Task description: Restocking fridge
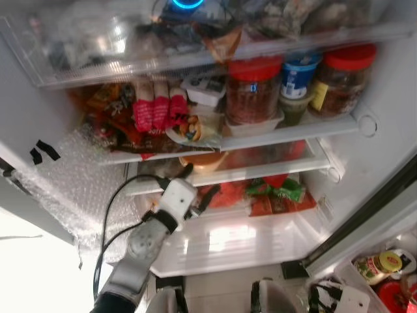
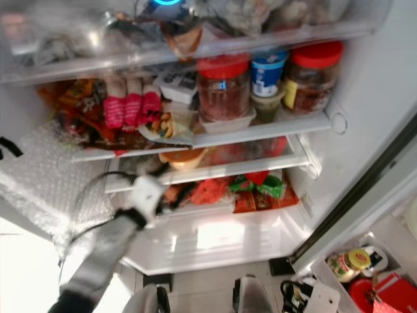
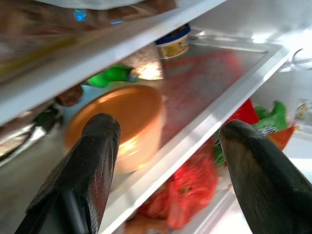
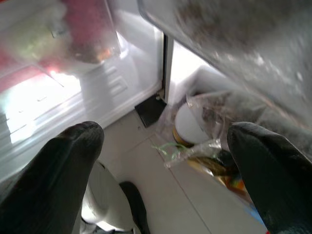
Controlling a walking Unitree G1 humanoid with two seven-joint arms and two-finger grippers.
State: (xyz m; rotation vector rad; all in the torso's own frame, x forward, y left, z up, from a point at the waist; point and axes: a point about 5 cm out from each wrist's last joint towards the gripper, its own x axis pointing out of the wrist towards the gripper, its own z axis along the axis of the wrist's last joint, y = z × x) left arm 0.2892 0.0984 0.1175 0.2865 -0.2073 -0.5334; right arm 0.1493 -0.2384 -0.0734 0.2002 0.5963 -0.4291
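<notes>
The fridge stands open before me. An orange bowl [image 1: 203, 160] sits on the middle glass shelf [image 1: 280, 167]. My left gripper [image 1: 197, 184] reaches up to that shelf's front edge and is open. In the left wrist view the orange bowl [image 3: 122, 122] lies just beyond my left gripper [image 3: 168, 129], between the two fingers and not touched. Red and green bags [image 1: 267, 192] lie on the shelf below. My right gripper [image 4: 165, 131] hangs low over the tiled floor, open and holding nothing.
Two red-lidded jars [image 1: 253, 91], a blue-lidded tub [image 1: 300, 73] and red packets [image 1: 156, 109] crowd the shelf above. Bubble wrap [image 1: 71, 186] lines the left wall. The door bin [image 1: 381, 267] at the lower right holds bottles. A crumpled bag [image 4: 204, 146] lies on the floor.
</notes>
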